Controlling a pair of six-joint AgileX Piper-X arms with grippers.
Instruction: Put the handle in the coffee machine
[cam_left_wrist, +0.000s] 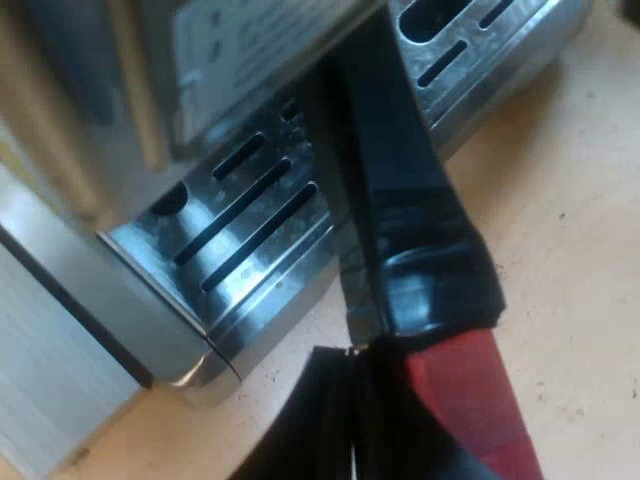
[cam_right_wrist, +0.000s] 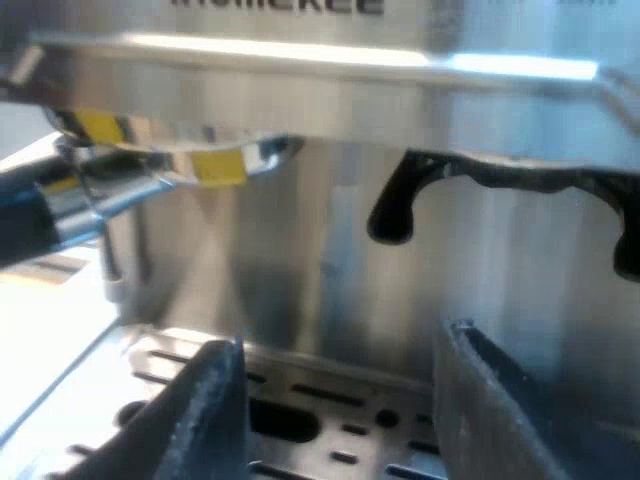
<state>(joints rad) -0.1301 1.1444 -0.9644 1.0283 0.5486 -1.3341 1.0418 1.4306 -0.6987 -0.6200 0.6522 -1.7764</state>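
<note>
**Item:** dark holder handle with a red end (cam_left_wrist: 425, 260), slanting in under the front of the brushed-steel espresso machine (cam_right_wrist: 330, 100), above its slotted drip tray (cam_left_wrist: 250, 220) beside the pale wooden desk (cam_left_wrist: 570, 200).

**Left pincer** (cam_left_wrist: 360, 420): shut and empty beside the handle near its red end.

**Right pincer** (cam_right_wrist: 335, 410): hanging released and empty over the tray.

**Step:** insertion seemingly proceeding. The next move is probably calling for raising the holder into its seat, then twisting it to lock.
</note>
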